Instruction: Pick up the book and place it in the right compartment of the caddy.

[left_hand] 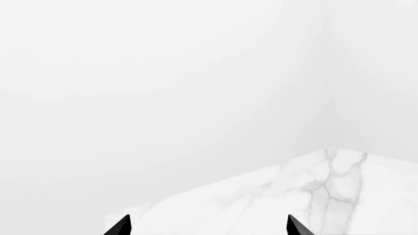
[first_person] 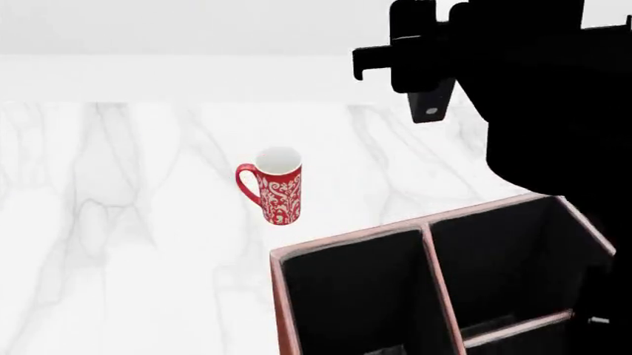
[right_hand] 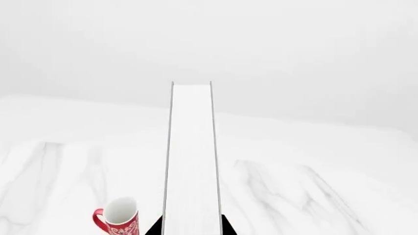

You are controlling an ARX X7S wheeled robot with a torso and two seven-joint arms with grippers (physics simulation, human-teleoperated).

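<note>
My right gripper point(right_hand: 191, 226) is shut on the book point(right_hand: 191, 161). Its white page edge runs straight out between the two black fingers, with thin dark covers on each side. In the head view the book's black cover and the right arm merge into one dark mass point(first_person: 553, 111), high over the far right of the caddy point(first_person: 345, 242). The caddy is a reddish-brown box with black lining. A pale divider point(first_person: 442, 285) splits it, and the right compartment point(first_person: 504, 259) has nothing in it. My left gripper point(left_hand: 207, 227) is open over the marble, holding nothing.
A red mug with white patterning point(first_person: 280, 188) stands upright on the white marble table point(first_person: 118, 222), left of and beyond the caddy. The right wrist view shows this mug point(right_hand: 119, 219) beside the book. A plain pale wall rises behind the table.
</note>
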